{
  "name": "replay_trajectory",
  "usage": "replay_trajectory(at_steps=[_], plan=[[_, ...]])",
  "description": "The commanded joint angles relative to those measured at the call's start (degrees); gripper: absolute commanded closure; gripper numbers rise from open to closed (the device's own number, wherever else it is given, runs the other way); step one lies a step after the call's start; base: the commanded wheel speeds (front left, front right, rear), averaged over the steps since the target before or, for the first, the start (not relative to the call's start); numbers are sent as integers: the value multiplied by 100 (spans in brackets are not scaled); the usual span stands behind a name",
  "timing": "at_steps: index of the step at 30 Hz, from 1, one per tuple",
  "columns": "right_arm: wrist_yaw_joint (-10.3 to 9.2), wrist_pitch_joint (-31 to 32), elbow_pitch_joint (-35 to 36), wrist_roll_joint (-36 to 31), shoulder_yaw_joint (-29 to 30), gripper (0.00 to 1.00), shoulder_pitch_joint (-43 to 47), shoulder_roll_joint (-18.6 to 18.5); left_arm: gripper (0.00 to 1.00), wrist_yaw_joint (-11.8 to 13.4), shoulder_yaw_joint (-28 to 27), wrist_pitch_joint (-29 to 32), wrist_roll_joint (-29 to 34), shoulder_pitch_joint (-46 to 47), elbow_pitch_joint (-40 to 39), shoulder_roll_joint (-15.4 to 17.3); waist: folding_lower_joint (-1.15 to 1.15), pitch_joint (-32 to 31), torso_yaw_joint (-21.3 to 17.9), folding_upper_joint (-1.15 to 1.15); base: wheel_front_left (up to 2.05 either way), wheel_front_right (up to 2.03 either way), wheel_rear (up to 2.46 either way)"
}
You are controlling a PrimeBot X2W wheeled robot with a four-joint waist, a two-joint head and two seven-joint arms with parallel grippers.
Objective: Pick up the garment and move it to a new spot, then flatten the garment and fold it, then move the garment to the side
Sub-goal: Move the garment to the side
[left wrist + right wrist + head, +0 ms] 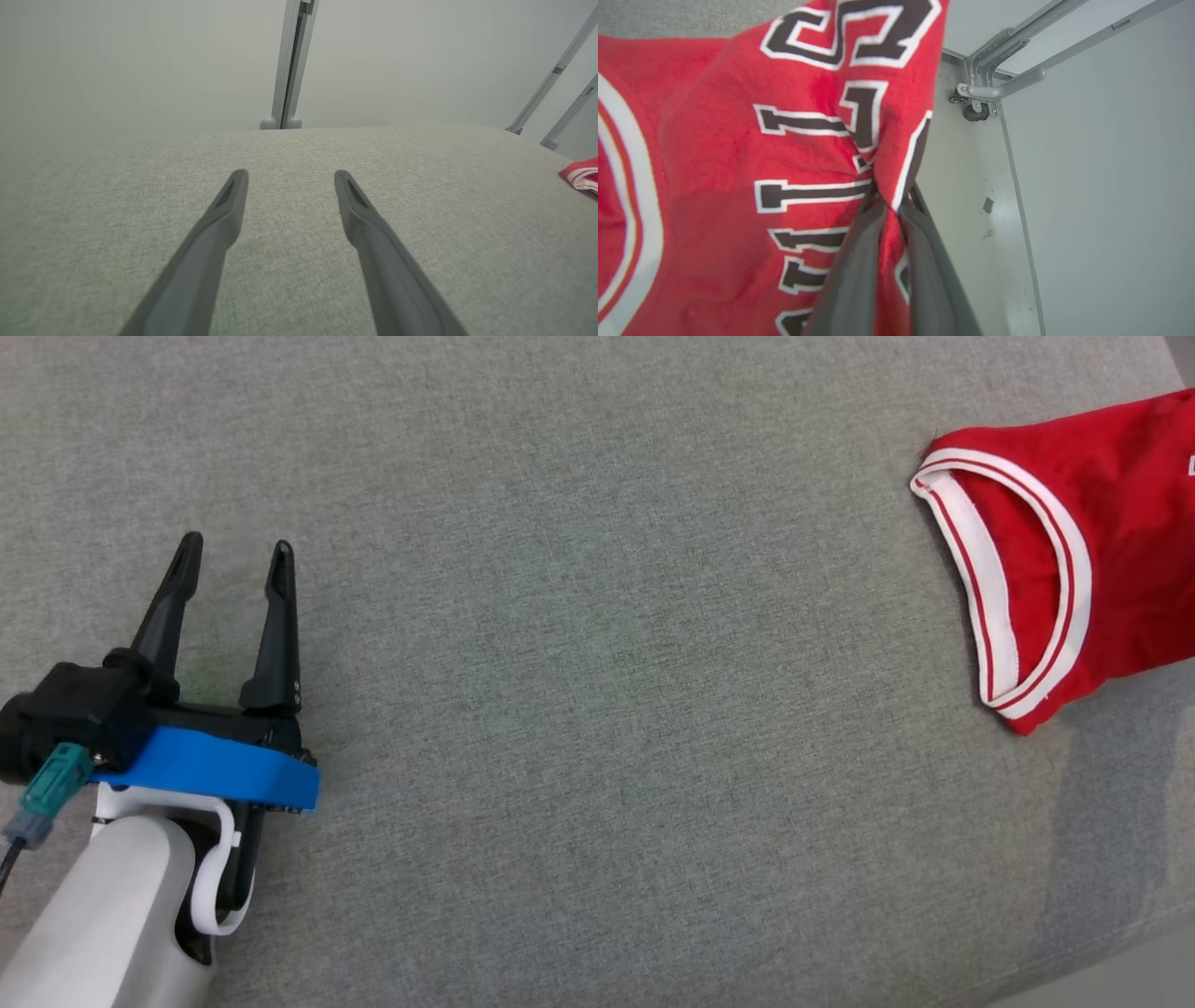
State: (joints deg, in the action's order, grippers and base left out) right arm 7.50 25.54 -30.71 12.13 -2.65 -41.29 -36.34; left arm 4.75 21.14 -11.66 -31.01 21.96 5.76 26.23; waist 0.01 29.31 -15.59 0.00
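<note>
The garment (1102, 532) is a red jersey with white-and-red trim, lying at the right edge of the grey table, its armhole or neck opening facing left. Dark letters outlined in white run across its cloth in the right wrist view, where my right gripper (889, 200) is shut on a pinched fold of the garment (738, 163) near the table's edge. At the lower left of the head view my left gripper (238, 555) hangs open over bare cloth, far from the jersey. Between its spread fingers (229, 210) there is nothing, and a corner of the garment (581, 175) peeks in at far right.
The table (597, 663) is covered in grey fabric, with its edge showing at the lower right corner of the head view. Grey metal frame posts (292, 60) stand beyond the far edge. The pale floor (971, 186) and a caster show past the jersey.
</note>
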Motion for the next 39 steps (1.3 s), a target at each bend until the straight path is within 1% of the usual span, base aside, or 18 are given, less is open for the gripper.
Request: replay_trajectory(at_steps=[1,6,7,8,12,15,19,22,25,28,32,35,39], plan=[[-1,-148,-61,-108,83,100,-132,51,0,-1,9,40,41,109,-58,56,-1,52,-31,0,0,0,0],[-1,-583,-251,-391,253,100,-298,269,0,2,36,185,97,201,-186,204,-1,152,-121,0,0,0,0],[-1,-643,-299,-458,269,65,-314,308,0,8,35,197,98,194,-204,216,-1,153,-127,0,0,0,0],[-1,-689,-351,-517,285,0,-332,342,0,14,38,216,96,185,-213,221,-1,149,-127,0,0,0,0],[0,-1056,-460,-792,343,0,-392,427,0,16,70,191,45,89,-172,187,-1,47,-79,0,0,0,0],[-1,-1295,-479,-848,291,0,-352,490,0,16,92,105,-20,-50,-60,103,-1,-153,-15,0,0,0,0],[0,-1668,-370,-665,134,0,-88,667,0,24,95,-53,-118,-287,163,-59,-1,-599,134,0,0,0,0],[0,-1950,-260,-328,100,0,209,890,0,20,124,-171,-157,-515,398,-203,-1,-1054,296,0,0,0,0],[0,-2264,55,-9,82,0,635,1127,0,48,93,-267,-211,-801,578,-328,-1,-1488,455,0,0,0,0],[0,-2575,475,156,135,0,1235,1370,0,51,41,-318,-266,-1088,682,-448,-1,-1882,644,0,0,0,0],[0,-2649,1105,97,200,0,2112,1703,0,-11,-29,-345,-251,-1430,769,-498,-1,-2277,880,0,0,0,0],[0,-2640,1595,27,313,0,2737,2038,0,-30,-79,-351,-243,-1638,831,-513,-1,-2484,1022,0,0,0,0],[0,-2901,2161,-75,443,0,3413,2395,0,-20,-147,-353,-280,-1832,895,-589,-1,-2684,1193,0,0,0,0]])
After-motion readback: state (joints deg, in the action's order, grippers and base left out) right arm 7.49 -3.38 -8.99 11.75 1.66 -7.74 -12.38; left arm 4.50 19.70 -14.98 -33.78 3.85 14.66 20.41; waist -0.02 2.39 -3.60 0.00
